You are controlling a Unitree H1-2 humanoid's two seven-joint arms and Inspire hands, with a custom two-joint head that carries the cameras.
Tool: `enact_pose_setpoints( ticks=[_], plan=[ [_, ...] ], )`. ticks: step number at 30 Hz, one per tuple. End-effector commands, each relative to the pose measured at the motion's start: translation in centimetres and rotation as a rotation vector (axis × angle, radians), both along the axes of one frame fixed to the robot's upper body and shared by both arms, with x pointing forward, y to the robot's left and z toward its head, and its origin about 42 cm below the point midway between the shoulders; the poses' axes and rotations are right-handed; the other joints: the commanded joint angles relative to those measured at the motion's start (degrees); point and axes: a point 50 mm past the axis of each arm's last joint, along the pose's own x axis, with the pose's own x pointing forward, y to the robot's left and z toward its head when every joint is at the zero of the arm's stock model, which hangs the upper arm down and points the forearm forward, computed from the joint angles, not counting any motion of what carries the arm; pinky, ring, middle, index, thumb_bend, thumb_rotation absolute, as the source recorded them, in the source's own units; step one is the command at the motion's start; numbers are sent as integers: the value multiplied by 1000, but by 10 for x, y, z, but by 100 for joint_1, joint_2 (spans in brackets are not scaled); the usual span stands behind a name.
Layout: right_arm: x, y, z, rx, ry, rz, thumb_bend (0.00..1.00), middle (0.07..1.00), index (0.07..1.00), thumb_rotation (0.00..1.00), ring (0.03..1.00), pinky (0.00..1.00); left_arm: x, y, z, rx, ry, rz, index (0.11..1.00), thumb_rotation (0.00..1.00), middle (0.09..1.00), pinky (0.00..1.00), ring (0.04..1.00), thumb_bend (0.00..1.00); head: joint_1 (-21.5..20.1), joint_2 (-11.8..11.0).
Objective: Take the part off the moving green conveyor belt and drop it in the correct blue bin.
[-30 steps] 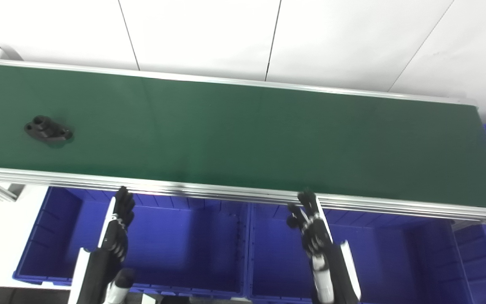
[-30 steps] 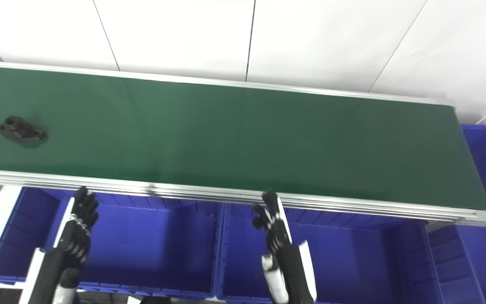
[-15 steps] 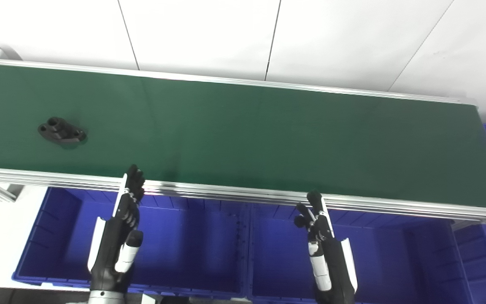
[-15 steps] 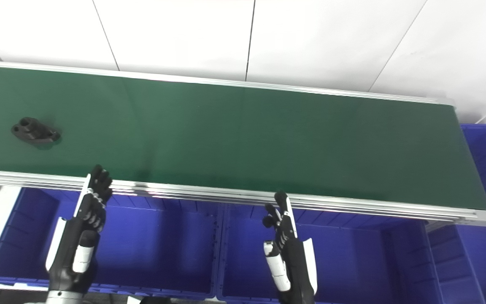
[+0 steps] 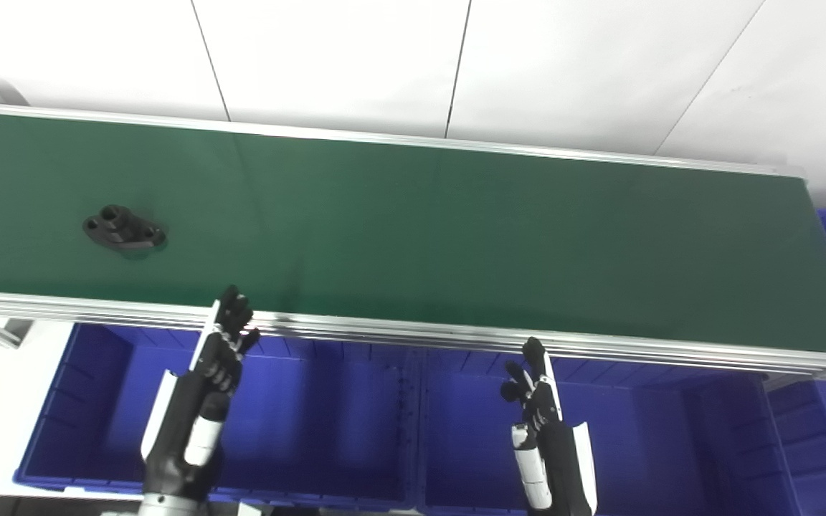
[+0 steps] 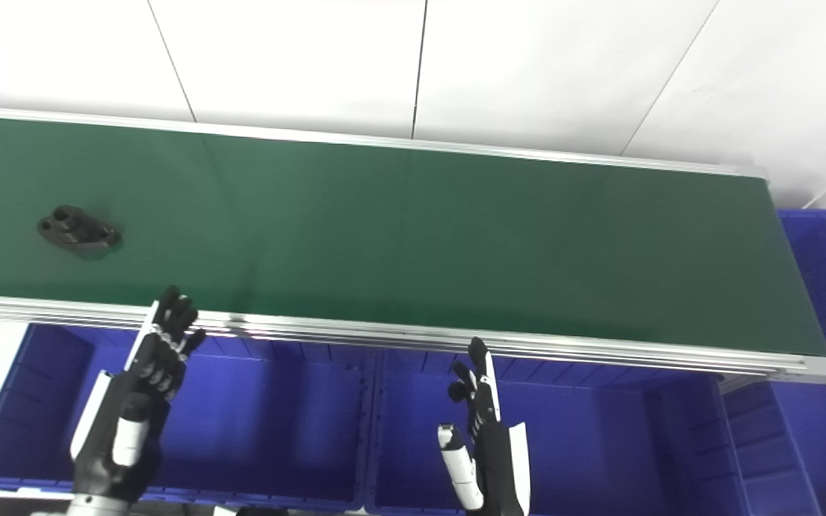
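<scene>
Left eye view shows the black part (image 5: pixel 124 229) lying on the green conveyor belt (image 5: pixel 456 236), beyond and leftward of the left hand (image 5: pixel 223 344), whose empty fingers are spread. This looks like the approach step; next calls for reaching forward-left onto the part. The right hand (image 5: pixel 535 387) waits, empty, fingers apart, above a blue bin (image 5: pixel 628 430).

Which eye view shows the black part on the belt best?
The left eye view: the black part sits further in from the picture's left edge, its holes clearer. The right eye view shows the same part whole, but nearer the edge.
</scene>
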Motion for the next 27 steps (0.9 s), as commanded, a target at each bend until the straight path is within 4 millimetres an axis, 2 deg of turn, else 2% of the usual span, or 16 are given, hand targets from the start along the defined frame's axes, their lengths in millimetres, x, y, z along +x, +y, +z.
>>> enact_pose_setpoints(
  ticks=[1,7,15,21,22,27],
  plan=[
    [6,24,9,59,-63,-12,750,984,990,947,927,910,4,-1,4,-17,-28,-18,1000,892,1000,964,1000,954,9,-26],
    [8,21,3,48,-62,-13,745,987,993,963,924,901,5,-5,-3,-15,-31,-23,1000,906,1000,959,1000,950,197,-187],
    [7,6,-6,29,-55,2,766,999,1000,963,939,917,4,-17,-11,-31,-36,-5,1000,899,1000,948,996,948,639,-548],
    [6,-13,-15,1,-39,10,760,1000,1000,965,944,920,0,-32,-21,-31,-52,7,1000,894,1000,933,987,932,1342,-948],
    [6,-15,-16,-6,-36,13,758,1000,1000,964,946,920,0,-34,-22,-27,-54,6,1000,896,1000,930,982,924,1342,-948],
    [5,-29,-24,-16,-16,18,780,1000,1000,953,951,928,-1,-47,-30,-23,-56,5,1000,879,996,927,970,922,1819,-1271]
  ],
)
